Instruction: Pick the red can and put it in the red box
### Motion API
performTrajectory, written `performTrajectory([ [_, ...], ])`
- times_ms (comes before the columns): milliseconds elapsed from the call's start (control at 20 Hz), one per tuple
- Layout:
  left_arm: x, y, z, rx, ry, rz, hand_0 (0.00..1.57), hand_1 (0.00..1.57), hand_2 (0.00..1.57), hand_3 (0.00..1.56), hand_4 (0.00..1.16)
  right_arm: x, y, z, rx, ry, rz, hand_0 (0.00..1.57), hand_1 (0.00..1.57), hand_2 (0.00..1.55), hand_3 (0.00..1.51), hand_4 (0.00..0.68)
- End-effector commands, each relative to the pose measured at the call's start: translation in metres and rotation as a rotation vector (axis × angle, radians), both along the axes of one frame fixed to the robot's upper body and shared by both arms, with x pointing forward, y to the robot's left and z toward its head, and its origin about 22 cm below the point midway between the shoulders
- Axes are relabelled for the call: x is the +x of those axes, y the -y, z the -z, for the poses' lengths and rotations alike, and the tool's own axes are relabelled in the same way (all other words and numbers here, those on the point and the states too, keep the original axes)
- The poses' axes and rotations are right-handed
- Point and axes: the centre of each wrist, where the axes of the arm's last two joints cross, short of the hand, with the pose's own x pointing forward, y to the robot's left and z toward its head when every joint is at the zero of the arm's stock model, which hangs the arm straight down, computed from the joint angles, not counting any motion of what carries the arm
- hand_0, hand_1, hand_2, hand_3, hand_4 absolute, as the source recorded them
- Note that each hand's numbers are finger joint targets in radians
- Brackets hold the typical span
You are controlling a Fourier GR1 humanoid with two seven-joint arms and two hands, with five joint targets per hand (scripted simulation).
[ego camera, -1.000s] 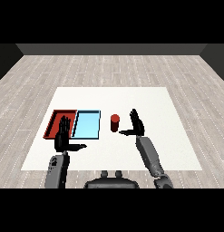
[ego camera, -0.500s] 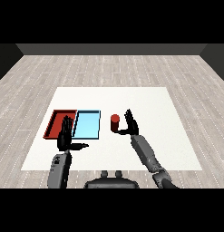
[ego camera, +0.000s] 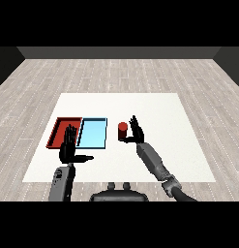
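The red can [ego camera: 122, 131] stands upright on the white table, just right of the light blue tray. My right hand [ego camera: 136, 131] is beside the can on its right, fingers straight and spread, thumb reaching toward the can's base; it looks close to touching, not curled round it. The red tray [ego camera: 58, 131] lies at the left, next to the light blue one. My left hand [ego camera: 69, 147] hovers open in front of the red tray's near edge, fingers up and thumb out to the right.
The light blue tray [ego camera: 93, 132] lies between the red tray and the can. The white table [ego camera: 159, 111] stretches wide to the right and far side. Grey wooden floor surrounds the table.
My right hand has moved left toward the can, from a small gap to right beside it. The can and my left hand stay where they were.
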Motion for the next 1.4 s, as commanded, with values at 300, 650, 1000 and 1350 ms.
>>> performTrajectory([
  [300, 0.004, -0.008, 0.001, -0.012, 0.011, -0.006, 0.0, 0.0, 0.0, 0.0, 0.0, 0.015, -0.018, -0.007, -0.014, -0.054, 0.018, 0.0, 0.0, 0.0, 0.0, 0.0],
  [650, 0.021, -0.016, 0.004, -0.018, 0.02, -0.013, 0.0, 0.0, 0.0, 0.0, 0.0, 0.016, -0.015, 0.002, -0.02, -0.055, 0.014, 0.0, 0.0, 0.0, 0.0, 0.0],
  [1000, 0.005, -0.003, -0.009, 0.003, -0.003, 0.004, 0.0, 0.0, 0.0, 0.0, 0.0, 0.027, -0.009, 0.002, -0.026, -0.047, -0.01, 0.0, 0.0, 0.0, 0.0, 0.0],
  [1350, 0.007, -0.014, -0.005, -0.032, -0.003, -0.004, 0.0, 0.0, 0.0, 0.0, 0.0, 0.011, -0.027, 0.004, 0.002, -0.078, -0.023, 0.0, 0.0, 0.0, 0.0, 0.0],
])
